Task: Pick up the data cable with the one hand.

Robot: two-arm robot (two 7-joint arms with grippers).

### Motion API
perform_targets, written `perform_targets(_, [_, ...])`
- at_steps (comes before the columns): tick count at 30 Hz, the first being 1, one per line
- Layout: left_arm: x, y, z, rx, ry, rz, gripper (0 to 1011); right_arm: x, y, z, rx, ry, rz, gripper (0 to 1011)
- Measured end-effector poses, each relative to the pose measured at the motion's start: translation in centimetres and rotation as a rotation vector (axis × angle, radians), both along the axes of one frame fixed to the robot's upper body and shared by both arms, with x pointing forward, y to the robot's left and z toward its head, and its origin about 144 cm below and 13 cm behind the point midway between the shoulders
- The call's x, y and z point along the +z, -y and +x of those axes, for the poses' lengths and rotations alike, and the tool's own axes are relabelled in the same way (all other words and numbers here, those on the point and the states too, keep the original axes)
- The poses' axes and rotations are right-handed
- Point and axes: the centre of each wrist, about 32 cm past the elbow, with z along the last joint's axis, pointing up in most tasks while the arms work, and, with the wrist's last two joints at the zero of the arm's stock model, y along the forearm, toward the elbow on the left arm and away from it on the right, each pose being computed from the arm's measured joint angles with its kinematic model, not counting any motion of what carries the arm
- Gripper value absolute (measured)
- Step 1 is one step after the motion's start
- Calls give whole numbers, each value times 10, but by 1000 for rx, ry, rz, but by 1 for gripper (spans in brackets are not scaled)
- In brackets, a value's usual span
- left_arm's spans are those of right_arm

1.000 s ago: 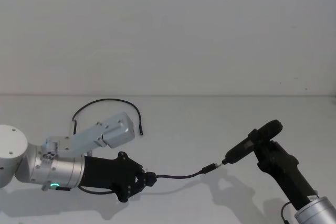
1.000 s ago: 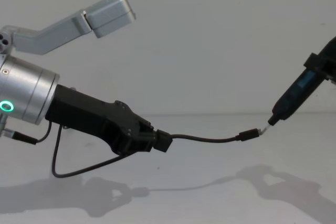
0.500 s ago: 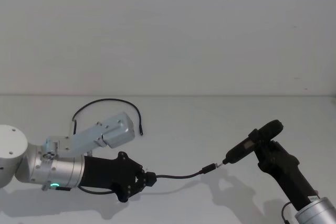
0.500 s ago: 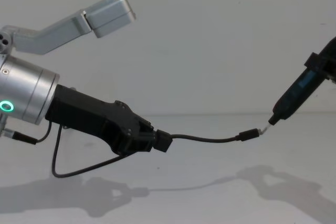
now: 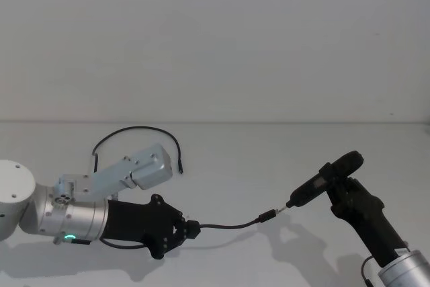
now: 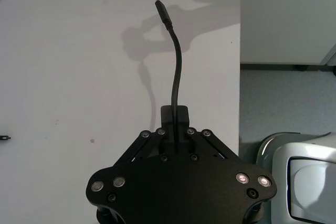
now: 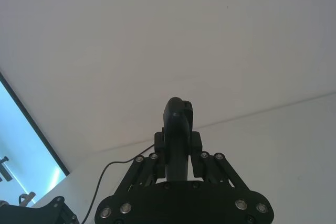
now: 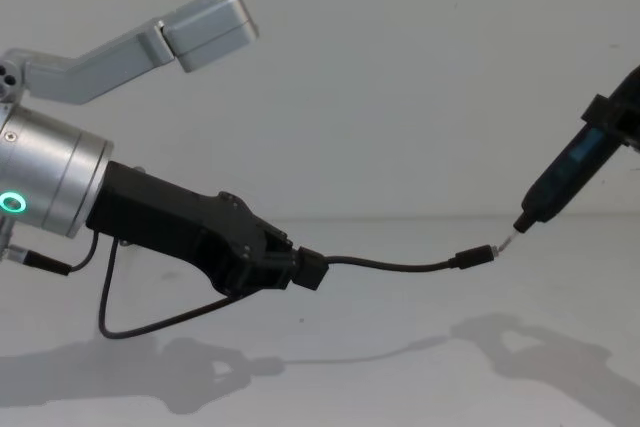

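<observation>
the left gripper (image 8: pixel 300 269) is clamping the data cable's cord, holding it off the table (image 5: pixel 269 146), the free end reaching toward the pen-like tool (image 8: pixel 565 179) clamped in the right gripper (image 7: pixel 177 163).

My left gripper (image 8: pixel 300 269) clamps the cord of the thin black data cable (image 8: pixel 390 266), which arcs above the table.

Left end effector (image 8: pixel 300 269) gripping data cable (image 8: pixel 390 265)

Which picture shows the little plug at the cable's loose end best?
The chest view: the plug shows side-on, lifted off the table, by the pen-like tool's tip. The head view shows it smaller. The left wrist view shows it far off, beyond the left pincer.
</observation>
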Motion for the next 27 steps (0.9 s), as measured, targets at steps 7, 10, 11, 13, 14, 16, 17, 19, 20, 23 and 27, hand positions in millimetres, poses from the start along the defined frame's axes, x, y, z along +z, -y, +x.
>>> perform_targets(7, [0,0,0,0,0,0,41,-1,0,1,1,0,2,263])
perform_targets(10, [0,0,0,0,0,0,41,-1,-1,2,1,-1,4,263])
perform_targets(11, [0,0,0,0,0,0,41,-1,-1,2,1,-1,4,263])
perform_targets(13, [0,0,0,0,0,0,41,-2,-1,2,0,-3,7,263])
perform_targets(14, [0,0,0,0,0,0,41,-2,-1,2,0,-4,9,263])
perform_targets(16, [0,0,0,0,0,0,41,-2,-1,2,0,-5,10,263])
perform_targets(17, [0,0,0,0,0,0,41,-3,-1,2,-1,-6,12,263])
perform_targets(19, [0,0,0,0,0,0,41,-3,-1,2,-1,-7,14,263])
perform_targets(20, [0,0,0,0,0,0,41,-3,-1,2,-2,-8,15,263])
perform_targets(23, [0,0,0,0,0,0,41,-3,-1,2,-3,-9,17,263])
perform_targets(27, [0,0,0,0,0,0,41,-3,-1,2,-4,-10,19,263])
